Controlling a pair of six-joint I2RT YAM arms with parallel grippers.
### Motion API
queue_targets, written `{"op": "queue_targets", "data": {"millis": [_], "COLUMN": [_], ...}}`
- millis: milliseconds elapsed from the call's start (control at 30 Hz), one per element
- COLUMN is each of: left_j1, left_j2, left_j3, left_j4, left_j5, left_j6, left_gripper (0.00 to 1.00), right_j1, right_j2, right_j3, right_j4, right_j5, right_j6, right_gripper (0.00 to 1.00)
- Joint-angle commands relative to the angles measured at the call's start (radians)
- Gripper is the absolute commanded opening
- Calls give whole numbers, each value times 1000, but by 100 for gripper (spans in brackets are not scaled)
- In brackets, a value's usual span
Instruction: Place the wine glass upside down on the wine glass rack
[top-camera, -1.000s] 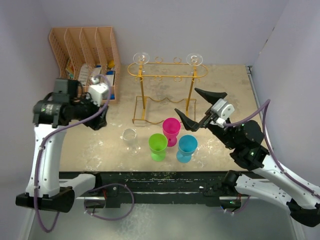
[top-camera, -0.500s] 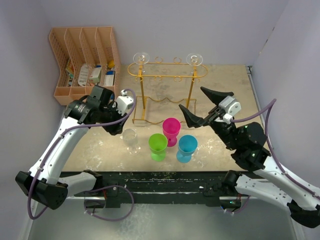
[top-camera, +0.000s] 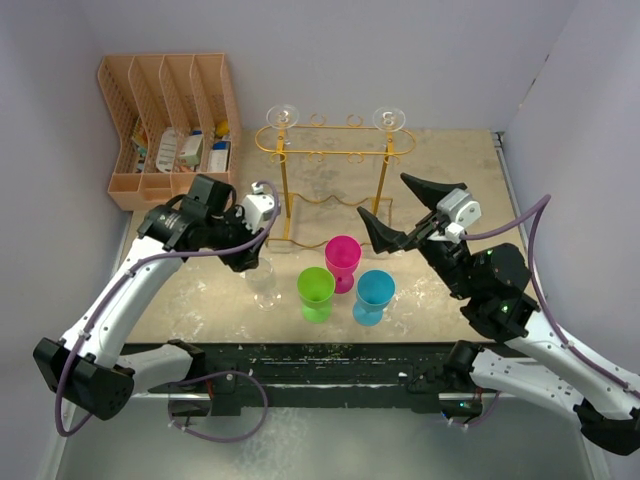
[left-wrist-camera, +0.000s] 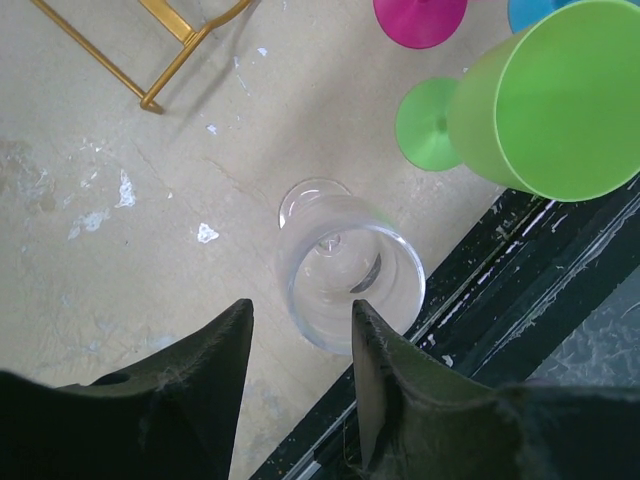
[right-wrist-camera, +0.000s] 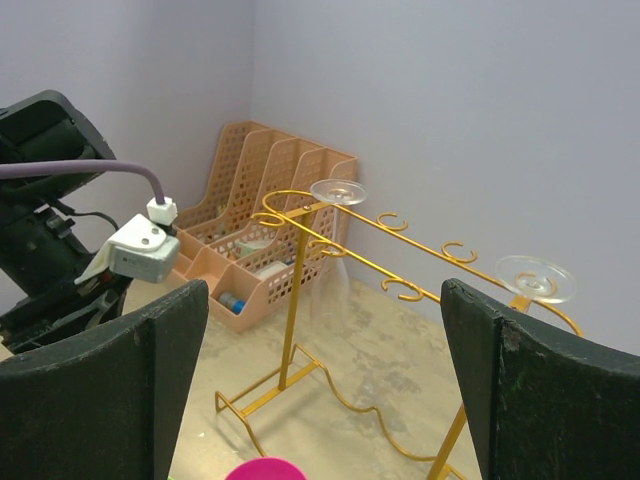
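A clear wine glass (top-camera: 261, 281) stands upright on the table, left of the green cup; the left wrist view looks down into its bowl (left-wrist-camera: 350, 290). My left gripper (top-camera: 250, 262) is open and empty, just above and behind the glass, which lies ahead of its right finger (left-wrist-camera: 300, 310). The gold wire rack (top-camera: 335, 150) stands at the back with two clear glasses hanging upside down (top-camera: 281, 115) (top-camera: 389, 118). My right gripper (top-camera: 400, 215) is open and empty in the air, facing the rack (right-wrist-camera: 400, 250) between its wide-apart fingers (right-wrist-camera: 325, 290).
A pink cup (top-camera: 343, 255), a green cup (top-camera: 316, 290) and a blue cup (top-camera: 375, 292) stand in front of the rack's base. A peach slotted organiser (top-camera: 170, 120) holding small items sits at the back left. The table's black front edge (left-wrist-camera: 520, 300) runs close to the glass.
My left arm has moved a short way across to the clear glass and lowered its open gripper over it. My right gripper has shifted slightly right.
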Motion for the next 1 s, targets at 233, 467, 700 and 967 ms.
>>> {"op": "queue_targets", "data": {"millis": [233,467,700,967], "left_j1": [-38,-45,-47,-68], "left_j2": [46,53,43,2], "left_j3": [-22,-45,-45,42], "left_j4": [82,101,87,-42], "left_j5": [-45,-93,-109,-80], "left_j6": [19,36,59,83], "left_gripper": [37,32,0,0], "right_j1": [0,0,0,0], "right_j2": [-7,-31,-38,-18], "right_j3": [29,17,6,22], "right_j4": [47,40,39,21], "right_j5": [26,40,49,65], "right_j6": [25,33,32,31], "right_gripper": [100,100,100,100]}}
